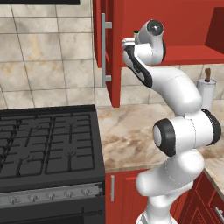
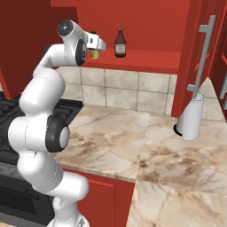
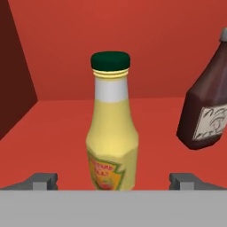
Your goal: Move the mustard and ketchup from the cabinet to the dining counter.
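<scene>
Gripper (image 3: 113, 181) spread wide, fingertips (image 3: 43, 181) flanking mustard (image 3: 111, 128) base, not yet touching. Mustard upright on red shelf of open cabinet (image 2: 146, 60), centred between the tips. Ketchup (image 3: 207, 104) upright just beside it, slightly further back on same shelf, seen in right base view too. Below: marbled worktop (image 2: 115, 142), black stove (image 1: 43, 144), white holder (image 2: 191, 117) by wall.
</scene>
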Tool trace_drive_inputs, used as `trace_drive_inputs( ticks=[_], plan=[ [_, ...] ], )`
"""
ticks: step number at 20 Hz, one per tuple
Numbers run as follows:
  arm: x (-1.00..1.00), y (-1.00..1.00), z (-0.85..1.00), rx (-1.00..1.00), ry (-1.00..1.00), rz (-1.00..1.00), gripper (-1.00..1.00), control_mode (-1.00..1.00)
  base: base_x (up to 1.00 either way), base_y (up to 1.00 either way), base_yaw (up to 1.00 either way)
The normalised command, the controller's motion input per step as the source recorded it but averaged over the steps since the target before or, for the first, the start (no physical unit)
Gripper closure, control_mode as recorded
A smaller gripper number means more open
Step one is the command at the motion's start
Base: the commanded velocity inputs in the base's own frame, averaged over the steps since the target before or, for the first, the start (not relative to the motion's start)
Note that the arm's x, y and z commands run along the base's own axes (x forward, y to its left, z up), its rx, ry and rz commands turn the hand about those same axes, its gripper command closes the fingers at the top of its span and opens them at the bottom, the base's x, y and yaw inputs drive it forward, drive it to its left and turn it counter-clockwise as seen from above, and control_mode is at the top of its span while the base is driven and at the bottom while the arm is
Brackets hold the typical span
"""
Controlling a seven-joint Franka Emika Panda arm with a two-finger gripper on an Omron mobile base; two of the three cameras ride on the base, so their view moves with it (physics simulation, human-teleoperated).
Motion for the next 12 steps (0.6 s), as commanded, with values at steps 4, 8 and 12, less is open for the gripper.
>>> trace_drive_inputs(
  ticks=[4, 8, 12],
  plan=[
    [0.27, 0.00, 0.00, 0.00, 0.00, 0.00, -1.00, -1.00, 0.00, 0.00, 0.00],
    [0.29, 0.00, 0.00, 0.00, 0.00, 0.00, -1.00, -1.00, 0.00, 0.00, 0.00],
    [0.20, 0.00, 0.00, 0.00, 0.00, 0.00, -1.00, -1.00, 0.00, 0.00, 0.00]
  ],
)
